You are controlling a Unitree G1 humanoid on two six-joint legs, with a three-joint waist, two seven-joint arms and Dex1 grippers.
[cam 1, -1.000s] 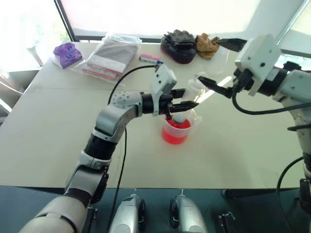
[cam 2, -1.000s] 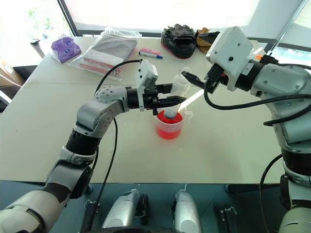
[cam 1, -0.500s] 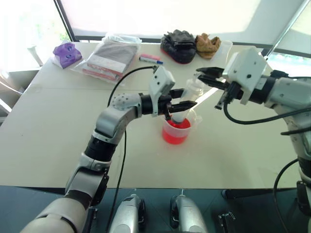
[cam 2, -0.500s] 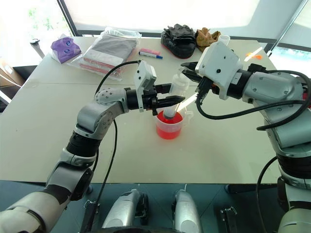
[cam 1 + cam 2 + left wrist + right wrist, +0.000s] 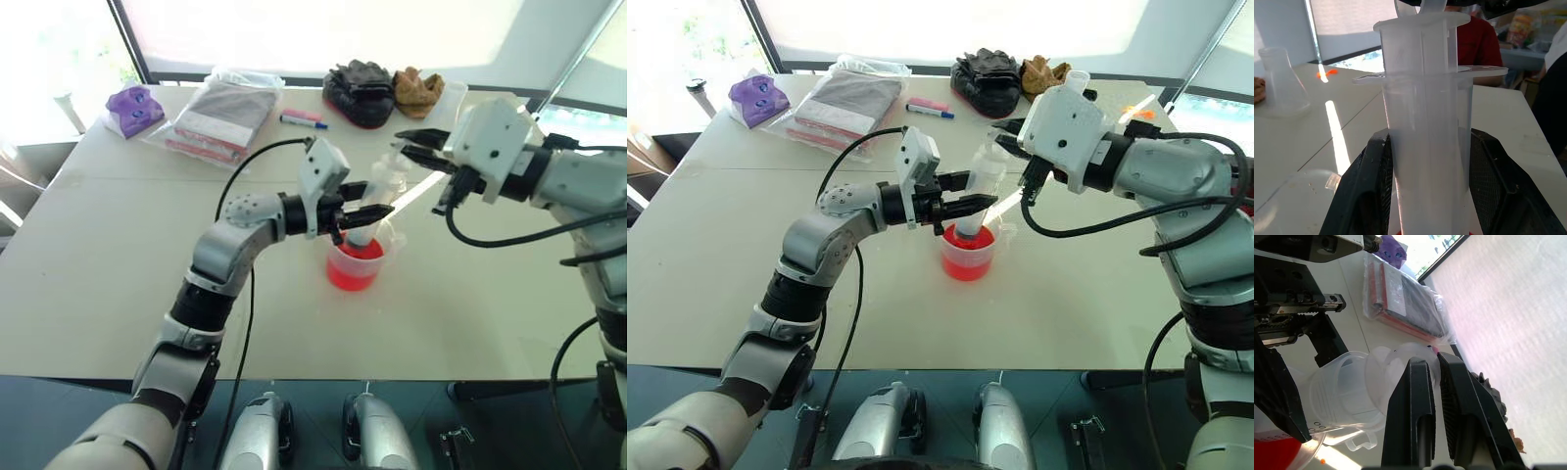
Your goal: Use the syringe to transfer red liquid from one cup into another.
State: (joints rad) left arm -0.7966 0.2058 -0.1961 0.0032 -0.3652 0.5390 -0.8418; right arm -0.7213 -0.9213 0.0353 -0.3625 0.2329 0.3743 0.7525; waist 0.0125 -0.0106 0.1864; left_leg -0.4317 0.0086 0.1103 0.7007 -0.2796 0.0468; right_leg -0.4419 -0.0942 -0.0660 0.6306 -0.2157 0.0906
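Observation:
The clear syringe [image 5: 379, 191] stands nearly upright, its lower end down in the cup [image 5: 355, 266] that holds the red liquid [image 5: 967, 262]. Its tip is hidden inside the cup. My left gripper [image 5: 365, 212] reaches in from the left and is shut on the syringe barrel [image 5: 1422, 147] just above the cup. At the syringe's upper end my right gripper [image 5: 1005, 133] comes in from the right, shut on the plunger's round top [image 5: 1393, 367]. A second clear beaker [image 5: 1342, 396], holding no liquid, stands right beside the red cup.
At the back of the table lie a bagged packet [image 5: 227, 113], a purple object [image 5: 135, 108], a marker pen [image 5: 302, 118], dark gloves [image 5: 361, 90] and a brown glove [image 5: 418, 90]. A frosted cup [image 5: 1076, 80] stands far right. A person in red [image 5: 1469, 44] sits beyond the table.
My right gripper, open and off to the right a second ago, swung in to the plunger's top and shut there. The left gripper, syringe and cup stayed put.

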